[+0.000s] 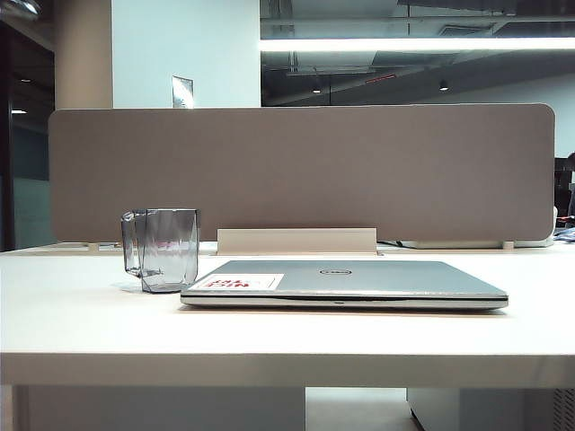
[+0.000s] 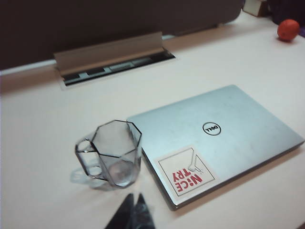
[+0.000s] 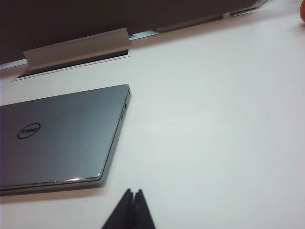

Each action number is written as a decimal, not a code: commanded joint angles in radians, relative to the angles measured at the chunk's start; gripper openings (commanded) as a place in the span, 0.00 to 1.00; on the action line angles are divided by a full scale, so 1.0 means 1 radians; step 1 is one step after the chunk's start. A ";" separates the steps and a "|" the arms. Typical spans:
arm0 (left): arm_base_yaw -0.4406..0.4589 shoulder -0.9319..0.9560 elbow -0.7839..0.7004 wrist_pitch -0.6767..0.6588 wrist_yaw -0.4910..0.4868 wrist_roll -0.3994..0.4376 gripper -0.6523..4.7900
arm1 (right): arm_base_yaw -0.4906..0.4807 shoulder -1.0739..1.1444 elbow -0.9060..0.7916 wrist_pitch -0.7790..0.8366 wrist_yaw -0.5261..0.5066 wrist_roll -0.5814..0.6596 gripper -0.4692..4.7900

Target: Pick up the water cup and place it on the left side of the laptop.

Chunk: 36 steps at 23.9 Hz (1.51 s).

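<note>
The water cup (image 1: 163, 248), smoky grey-blue with faceted walls and a side handle, stands upright on the white table just left of the laptop (image 1: 346, 282). The laptop is silver-grey, lid shut, with a white-and-red sticker at its near left corner. In the left wrist view the water cup (image 2: 114, 151) stands close beside the laptop (image 2: 224, 138); my left gripper (image 2: 135, 196) is shut and empty. My right gripper (image 3: 133, 192) is shut and empty over bare table off the laptop's (image 3: 62, 138) right corner. Neither gripper shows in the exterior view.
A grey partition (image 1: 301, 171) runs along the table's back edge, with a raised cable flap (image 1: 296, 241) in front of it. An orange ball (image 2: 288, 29) lies far off beyond the laptop. The table's front edge (image 1: 287, 368) is close to the camera.
</note>
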 commanded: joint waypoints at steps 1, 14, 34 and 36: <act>-0.002 -0.070 -0.058 -0.011 -0.053 -0.014 0.11 | 0.002 -0.002 -0.006 0.017 -0.002 -0.001 0.08; -0.002 -0.520 -0.417 0.148 -0.335 -0.201 0.11 | 0.002 -0.002 -0.006 0.017 -0.002 -0.001 0.08; 0.103 -0.707 -0.707 0.344 -0.323 -0.213 0.11 | 0.001 -0.002 -0.006 0.016 -0.002 -0.001 0.08; 0.100 -0.707 -0.737 0.411 -0.322 -0.188 0.11 | 0.001 -0.002 -0.006 0.016 -0.002 -0.001 0.08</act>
